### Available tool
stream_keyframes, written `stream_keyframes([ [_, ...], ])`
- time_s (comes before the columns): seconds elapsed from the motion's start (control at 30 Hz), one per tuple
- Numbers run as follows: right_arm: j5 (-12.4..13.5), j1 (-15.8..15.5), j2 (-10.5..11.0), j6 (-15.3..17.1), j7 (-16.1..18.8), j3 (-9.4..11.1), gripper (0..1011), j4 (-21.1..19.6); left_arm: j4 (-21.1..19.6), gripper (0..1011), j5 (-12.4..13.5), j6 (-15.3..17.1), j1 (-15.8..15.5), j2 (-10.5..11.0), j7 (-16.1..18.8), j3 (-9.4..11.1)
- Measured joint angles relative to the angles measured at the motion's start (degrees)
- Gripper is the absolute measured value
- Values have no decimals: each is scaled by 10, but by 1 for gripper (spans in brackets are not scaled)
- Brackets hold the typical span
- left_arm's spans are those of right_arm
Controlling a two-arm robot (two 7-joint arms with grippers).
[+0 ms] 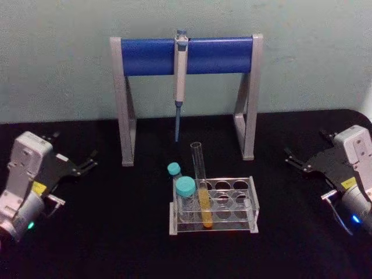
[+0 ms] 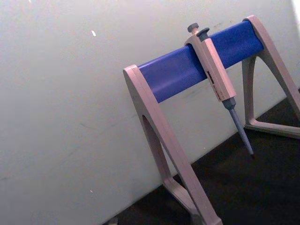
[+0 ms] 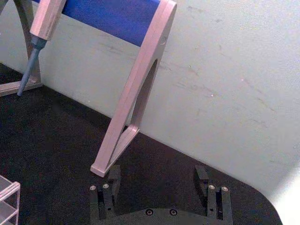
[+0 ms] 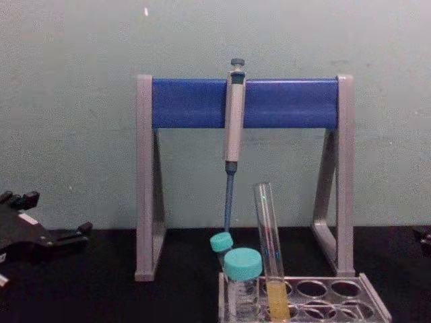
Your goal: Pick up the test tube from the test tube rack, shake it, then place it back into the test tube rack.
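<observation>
Test tube (image 1: 201, 189) is sitting in the test tube rack (image 1: 247, 200) mid-desk (image 1: 116, 232), leaning a bit, yellow-orange liquid down low, right beside two teal-capped vials (image 1: 185, 192). The arms sit well off to either side: left end effector (image 1: 72, 149) and right end effector (image 1: 305, 148) both have fingers spread wide, gripping nothing. Chest view cuts off the rack's lower part, and the right end effector is just a sliver at its edge. Behind, a pipette (image 1: 181, 70) hangs on the blue-bar stand (image 1: 145, 55).
</observation>
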Motion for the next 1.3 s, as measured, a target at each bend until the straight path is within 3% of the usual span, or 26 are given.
stream_keyframes([
  [0.57,0,0,0,0,0,1,1000,-1,0,1001,0,0,0,0,0,0],
  [0.8,8,-19,6,3,18,14,1000,-32,0,1001,0,0,0,0,0,0],
  [0.97,49,-46,14,8,56,32,1000,-74,0,1001,0,0,0,0,0,0],
  [1.2,136,-69,18,30,142,50,1000,-120,0,1001,0,0,0,0,0,0],
  [1.3,177,-69,15,55,186,53,1000,-132,0,1001,0,0,0,0,0,0],
])
